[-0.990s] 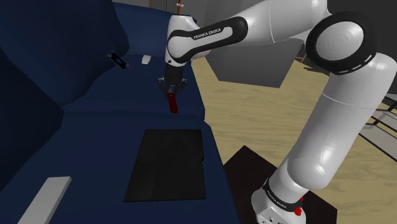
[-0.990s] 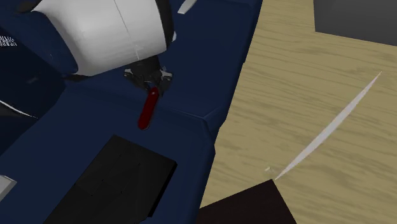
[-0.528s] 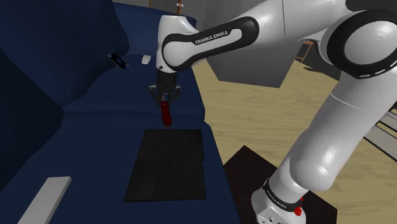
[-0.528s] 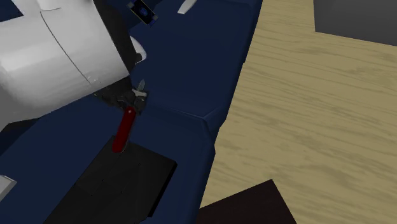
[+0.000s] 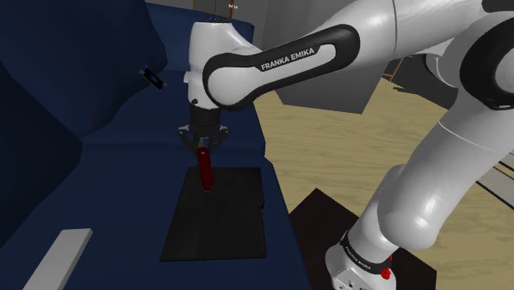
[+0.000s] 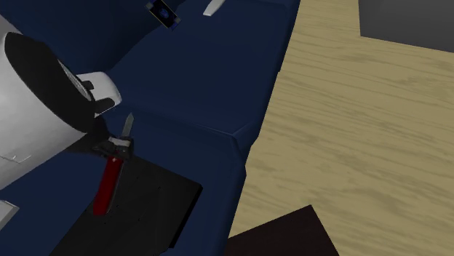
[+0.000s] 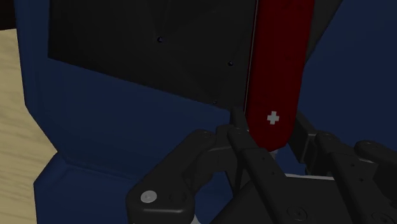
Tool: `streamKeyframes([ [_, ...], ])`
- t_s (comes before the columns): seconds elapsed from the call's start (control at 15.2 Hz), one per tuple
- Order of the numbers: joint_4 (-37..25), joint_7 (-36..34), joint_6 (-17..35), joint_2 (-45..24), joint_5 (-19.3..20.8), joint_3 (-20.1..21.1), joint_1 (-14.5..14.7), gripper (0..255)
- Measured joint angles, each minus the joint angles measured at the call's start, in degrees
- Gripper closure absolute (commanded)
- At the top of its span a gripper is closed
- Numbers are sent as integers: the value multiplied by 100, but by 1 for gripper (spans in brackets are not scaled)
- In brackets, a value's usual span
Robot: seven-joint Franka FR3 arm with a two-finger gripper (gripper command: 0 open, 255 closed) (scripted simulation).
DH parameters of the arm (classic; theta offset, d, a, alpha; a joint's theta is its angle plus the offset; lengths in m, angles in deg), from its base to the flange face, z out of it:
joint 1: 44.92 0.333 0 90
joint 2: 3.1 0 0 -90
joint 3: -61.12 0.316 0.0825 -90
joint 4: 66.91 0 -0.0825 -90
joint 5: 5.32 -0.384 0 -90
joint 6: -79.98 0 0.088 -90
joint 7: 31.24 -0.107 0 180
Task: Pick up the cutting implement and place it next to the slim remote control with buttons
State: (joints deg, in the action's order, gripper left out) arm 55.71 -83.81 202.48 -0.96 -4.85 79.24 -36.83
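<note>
Between the fingers of the black tool (image 5: 202, 142) hangs a red pocket knife (image 5: 205, 171), clasped near one end so that its long handle points down towards the dark blue sofa seat (image 5: 107, 181). The handle is glossy, slim and round-ended, and the wrist view shows a small white cross on the knife (image 7: 280, 70) just ahead of the fingertips (image 7: 236, 121). In the second exterior view a short grey blade (image 6: 128, 124), thin and pointed, sticks up on the other side of the tool (image 6: 113, 148), while the red handle (image 6: 109, 188) slants down over a flat black panel (image 6: 138, 211). That panel (image 5: 218, 218) is a matte rectangle lying on the seat, with a faintly speckled face; whether the knife's lower end touches it cannot be told. The seat is smooth, with soft folded edges and a raised back. A slim remote (image 5: 62, 255), drawn as a plain pale grey bar, lies near the shoulder view's lower left, well apart from the knife. Beside the sofa runs a light wood-grain floor (image 5: 329, 156).
</note>
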Motion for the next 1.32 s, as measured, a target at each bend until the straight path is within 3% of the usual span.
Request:
streamKeyframes([
  [0.46, 149, -992, 13, 129, -43, 532, 488, 255],
  [1.32, -580, -3031, -232, -484, 338, 1489, 1388, 255],
])
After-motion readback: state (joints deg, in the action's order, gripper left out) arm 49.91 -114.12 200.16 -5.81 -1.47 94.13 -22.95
